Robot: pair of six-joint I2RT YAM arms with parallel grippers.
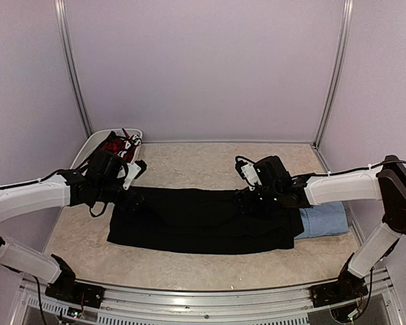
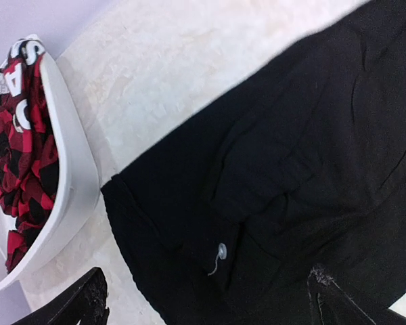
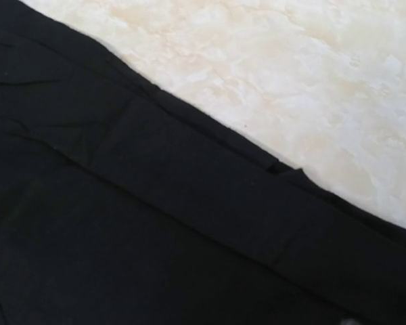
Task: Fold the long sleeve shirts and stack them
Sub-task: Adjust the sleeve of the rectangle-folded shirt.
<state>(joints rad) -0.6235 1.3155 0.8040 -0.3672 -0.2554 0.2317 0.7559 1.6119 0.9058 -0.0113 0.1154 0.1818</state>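
The black shirt [image 1: 203, 223] lies flat as a long strip across the middle of the table. It also shows in the left wrist view [image 2: 291, 156] and covers the lower left of the right wrist view [image 3: 122, 223]. A small white button [image 2: 221, 251] sits near its left end. The light blue shirt [image 1: 325, 220] lies folded at the right, partly under the black shirt's right end. My left gripper [image 1: 125, 196] hovers over the shirt's left end with its fingers [image 2: 88, 301] spread wide and nothing between them. My right gripper [image 1: 247, 200] is low over the shirt's far edge, right of centre. Its fingers are hidden.
A white basket [image 1: 88, 150] holding a red and black garment [image 2: 20, 156] stands at the back left corner, close to my left arm. Pale walls enclose the table on three sides. Bare tabletop [image 1: 189, 162] lies behind the black shirt.
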